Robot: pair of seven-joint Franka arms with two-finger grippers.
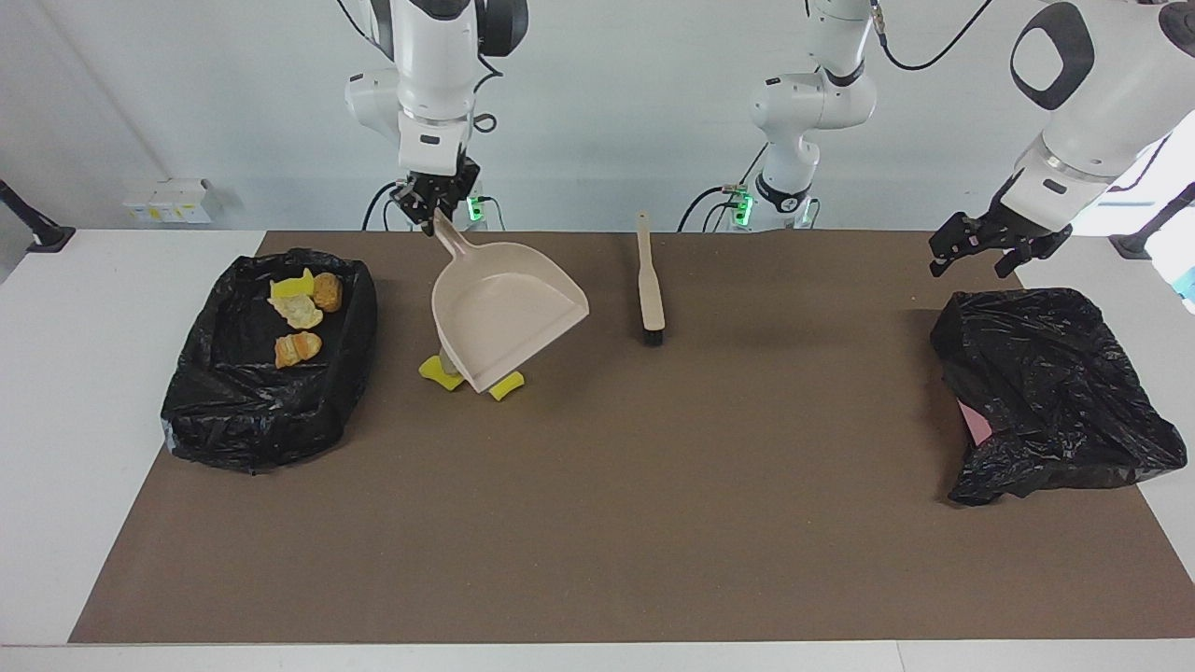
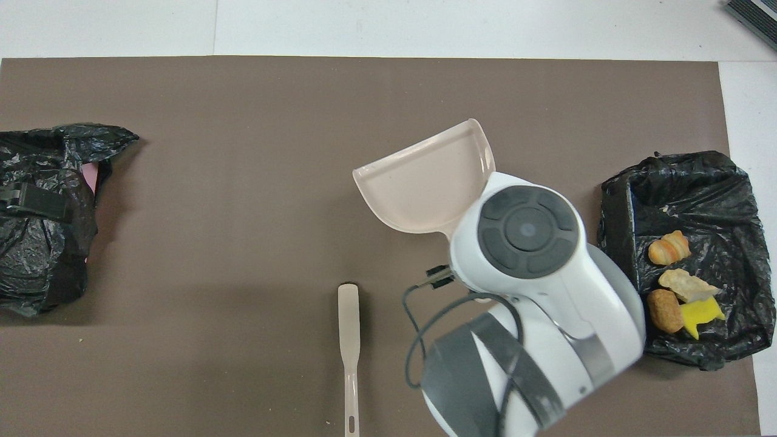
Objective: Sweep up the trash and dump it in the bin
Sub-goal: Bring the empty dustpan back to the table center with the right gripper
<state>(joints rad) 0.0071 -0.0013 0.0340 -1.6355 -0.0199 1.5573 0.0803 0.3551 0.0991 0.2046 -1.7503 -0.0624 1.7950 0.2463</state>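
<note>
right gripper [image 1: 437,207] clamps the beige dustpan [image 1: 509,313] by its handle, raised over three loose trash lumps [image 1: 507,385]; four already lie in the black-lined bin [image 1: 271,425]. left gripper [image 1: 990,250] spread wide, waiting. risk: the pan lip lands on the lumps and scatters them away from the brush [image 1: 649,294].

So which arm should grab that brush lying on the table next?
Probably the left. Its hand is open and empty above the black bag, while the right hand already holds the dustpan over the leftover scraps. The brush lies between them.
</note>
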